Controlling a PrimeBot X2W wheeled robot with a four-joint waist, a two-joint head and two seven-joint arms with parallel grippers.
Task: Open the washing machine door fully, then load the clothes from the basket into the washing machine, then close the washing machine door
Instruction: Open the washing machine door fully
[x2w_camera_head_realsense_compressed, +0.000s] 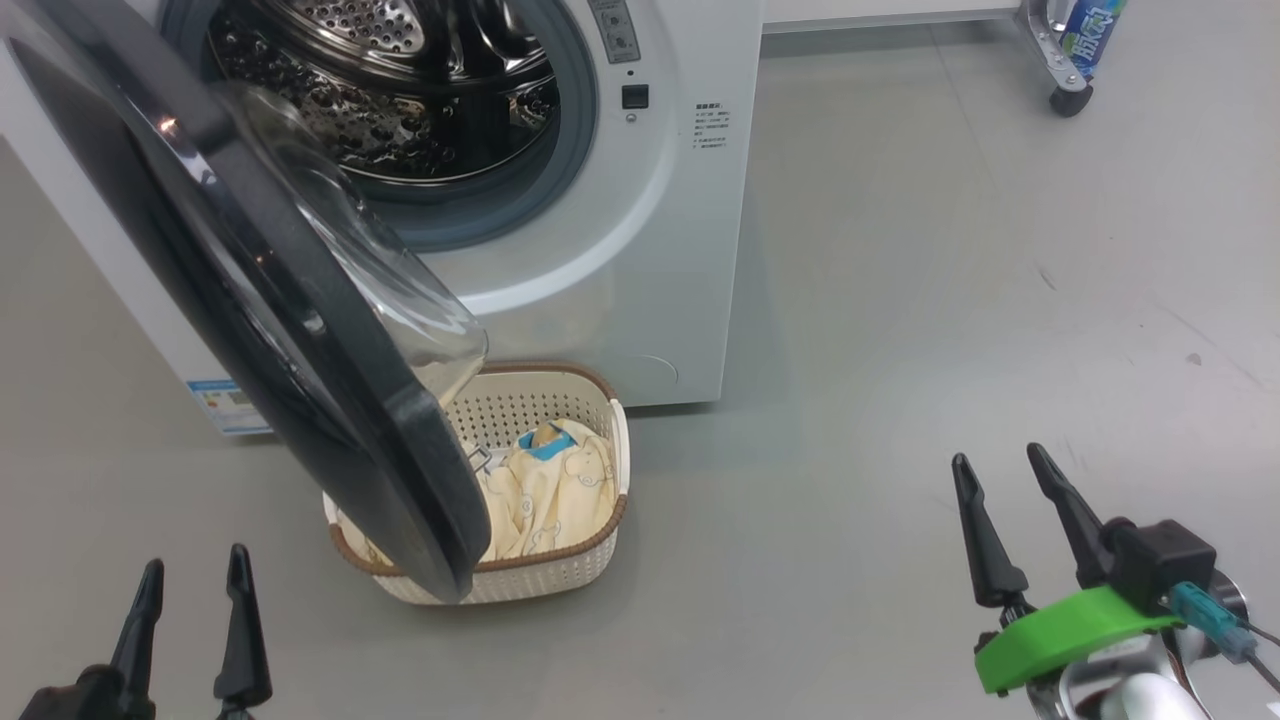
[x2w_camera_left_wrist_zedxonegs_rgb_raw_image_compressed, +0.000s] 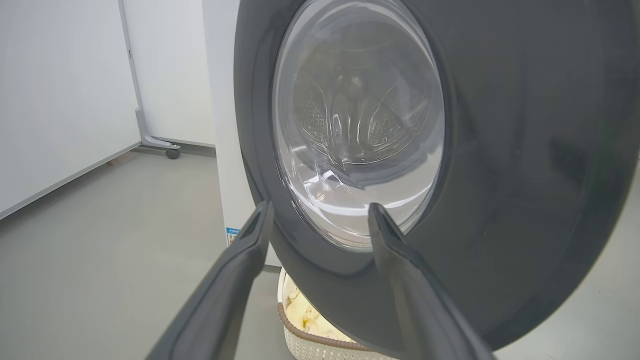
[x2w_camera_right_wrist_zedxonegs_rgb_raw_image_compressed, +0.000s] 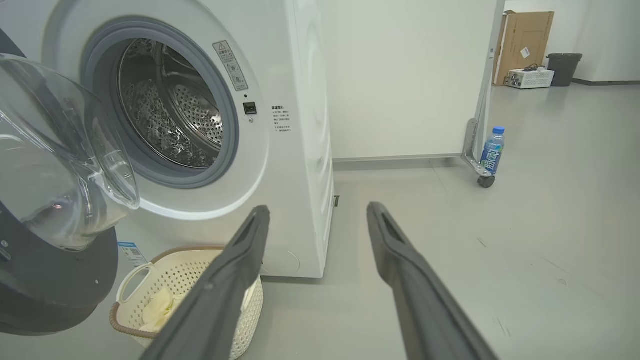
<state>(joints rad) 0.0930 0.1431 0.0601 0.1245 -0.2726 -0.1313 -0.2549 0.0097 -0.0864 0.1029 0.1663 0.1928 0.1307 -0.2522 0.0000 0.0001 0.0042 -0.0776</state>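
My left pincer and right pincer stood nearest, both spread wide and holding nothing. The large round washing machine door, glossy black rim around a clear glass bowl, hung half open over the near left part of the small cream perforated basket of pale yellow clothes. That basket sat just in front of the big white washing machine. I judged the opening step unfinished. Next, my left pincer needed to push the door's rim farther left.

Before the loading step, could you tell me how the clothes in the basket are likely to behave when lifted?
The clothes lie crumpled in soft folds, so they will probably droop rather than hold shape. Bunched together in the basket, one pinch may lift several.
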